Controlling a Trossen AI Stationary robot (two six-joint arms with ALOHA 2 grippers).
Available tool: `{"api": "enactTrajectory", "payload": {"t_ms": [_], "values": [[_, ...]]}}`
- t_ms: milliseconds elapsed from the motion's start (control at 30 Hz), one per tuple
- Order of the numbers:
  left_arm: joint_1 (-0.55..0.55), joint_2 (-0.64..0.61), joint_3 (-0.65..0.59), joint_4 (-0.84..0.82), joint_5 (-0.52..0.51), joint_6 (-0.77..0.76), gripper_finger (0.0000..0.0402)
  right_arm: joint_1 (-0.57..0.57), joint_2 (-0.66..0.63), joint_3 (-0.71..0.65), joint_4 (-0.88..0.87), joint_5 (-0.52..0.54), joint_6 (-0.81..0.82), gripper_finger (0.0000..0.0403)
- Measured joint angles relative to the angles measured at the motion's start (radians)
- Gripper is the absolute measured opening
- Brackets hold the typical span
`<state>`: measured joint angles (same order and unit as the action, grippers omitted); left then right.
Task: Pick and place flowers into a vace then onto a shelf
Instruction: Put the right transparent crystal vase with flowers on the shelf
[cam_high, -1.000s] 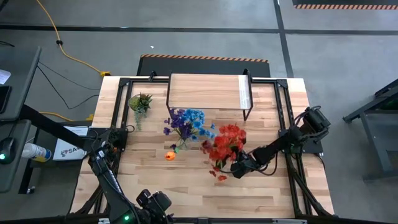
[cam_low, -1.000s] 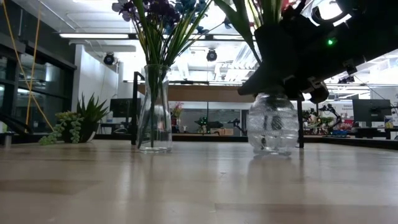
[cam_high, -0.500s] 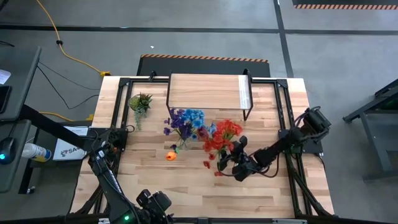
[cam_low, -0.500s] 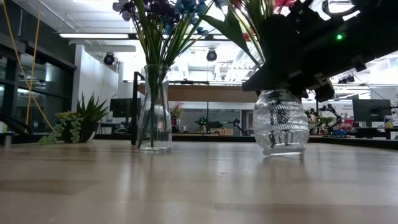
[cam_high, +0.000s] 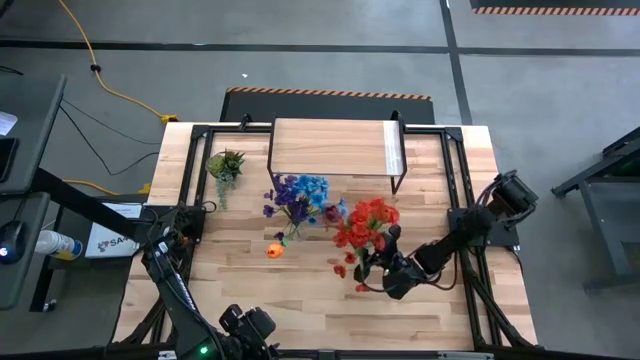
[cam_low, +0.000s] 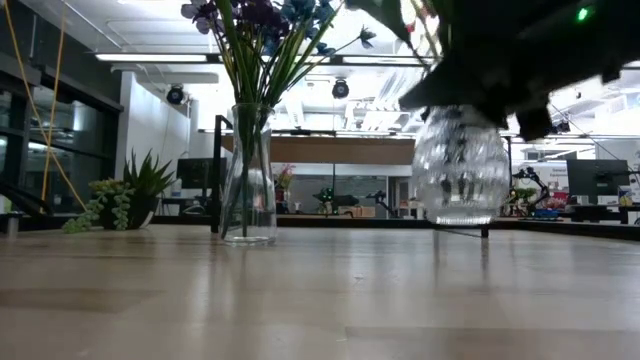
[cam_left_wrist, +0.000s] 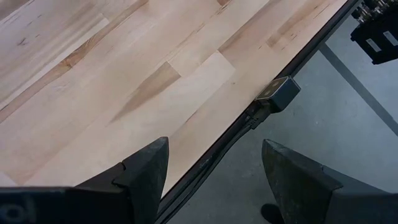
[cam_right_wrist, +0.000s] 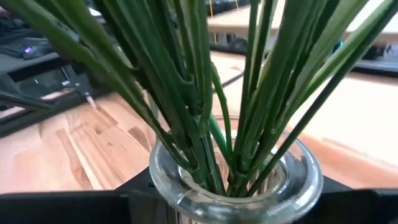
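Right gripper (cam_high: 385, 272) closed on the neck of a round, ribbed clear-glass vase (cam_low: 459, 165), which holds red and orange artificial flowers (cam_high: 362, 225) on long green stems (cam_right_wrist: 205, 112). In the low view the vase base hangs clear of the light wood-plank tabletop (cam_high: 310, 300), so the load is carried, roughly upright, near the table's front right. In the right wrist view the stems rise through the glass rim straight ahead of the wrist.

The low shelf (cam_high: 330, 148), a light wood-plank top on thin black legs, stands at the table's far edge, away from the robot and slightly left of the held vase; its long side runs across the table. Judged from this layout, the coming move is a forward carry, and the right arm is much the nearer. A tall, slim clear vase of blue and purple flowers (cam_high: 300, 195) stands between (its blooms nearly touch the red ones, a likely snag).

Left gripper (cam_left_wrist: 211, 180) waits with jaws apart and empty, over the front left table edge. Beyond the table, the low view shows a bright open workroom.
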<state>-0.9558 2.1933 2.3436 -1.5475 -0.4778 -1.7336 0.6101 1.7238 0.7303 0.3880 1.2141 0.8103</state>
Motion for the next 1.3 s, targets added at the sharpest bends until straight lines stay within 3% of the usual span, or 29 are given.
{"api": "enactTrajectory", "payload": {"t_ms": [567, 833, 933, 1300], "values": [[0.0, 0.0, 0.0, 0.004, 0.0, -0.005, 0.0291, 0.173, -0.326, 0.0, 0.002, 0.16, -0.364, 0.0147], [0.0, 0.0, 0.0, 0.004, 0.0, -0.011, 0.0291, 0.301, -0.446, 0.002, 0.016, 0.317, -0.495, 0.0147], [0.0, 0.0, 0.0, 0.005, 0.0, -0.025, 0.0291, 0.341, -0.466, 0.002, 0.059, 0.359, -0.578, 0.0147], [0.0, 0.0, 0.0, 0.038, -0.012, -0.032, 0.0291, 0.355, -0.479, 0.002, 0.369, 0.359, -0.931, 0.0147]]}}
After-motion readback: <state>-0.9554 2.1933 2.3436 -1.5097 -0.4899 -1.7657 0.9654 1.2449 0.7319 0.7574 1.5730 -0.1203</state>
